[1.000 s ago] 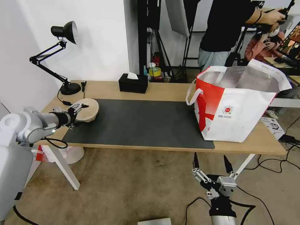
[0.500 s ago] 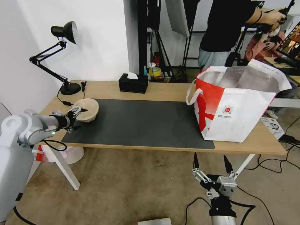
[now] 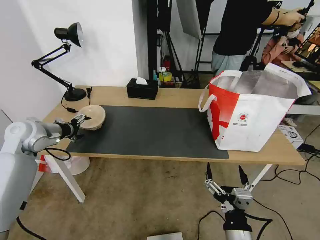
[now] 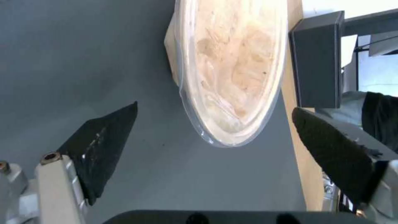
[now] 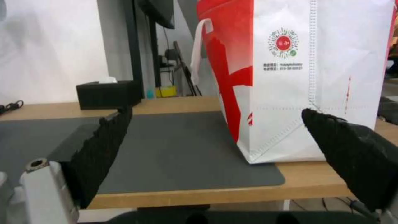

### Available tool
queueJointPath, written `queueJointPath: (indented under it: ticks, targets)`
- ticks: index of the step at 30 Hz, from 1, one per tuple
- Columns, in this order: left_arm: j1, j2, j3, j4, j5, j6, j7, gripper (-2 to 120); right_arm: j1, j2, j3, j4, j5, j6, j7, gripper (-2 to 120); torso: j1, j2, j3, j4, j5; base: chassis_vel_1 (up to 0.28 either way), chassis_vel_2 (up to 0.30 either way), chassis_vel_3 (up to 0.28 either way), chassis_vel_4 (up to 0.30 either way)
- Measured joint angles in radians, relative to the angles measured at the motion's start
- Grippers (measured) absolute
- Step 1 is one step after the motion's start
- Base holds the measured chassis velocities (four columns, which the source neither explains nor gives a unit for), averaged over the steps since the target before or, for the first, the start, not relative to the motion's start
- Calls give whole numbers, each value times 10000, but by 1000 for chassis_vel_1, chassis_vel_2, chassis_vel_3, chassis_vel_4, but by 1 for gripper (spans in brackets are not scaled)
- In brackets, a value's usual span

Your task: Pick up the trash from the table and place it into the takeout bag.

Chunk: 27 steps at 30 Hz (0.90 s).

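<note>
Left gripper gapes — ribbed black pads flanking the round, fibrous beige pulp bowl.

mat middle: bare, passable | takeout bag blocks right end | tissue box behind

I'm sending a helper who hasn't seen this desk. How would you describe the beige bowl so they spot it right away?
Start at the long wooden table and go to the left end of its dark grey mat. The beige bowl sits on that corner, just in front of the black desk lamp, with the left gripper open beside it. It is the only pale, round, shallow dish there.
</note>
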Motion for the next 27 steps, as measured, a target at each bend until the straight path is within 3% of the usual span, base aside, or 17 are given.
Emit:
queueJointPath:
  ticks: [27]
  targets:
    - [-1219, -436, 1016, 1152, 392, 17, 238, 100, 0, 0, 0, 0, 0, 0, 0, 100, 0, 0, 0, 0, 0, 0, 0, 0, 0]
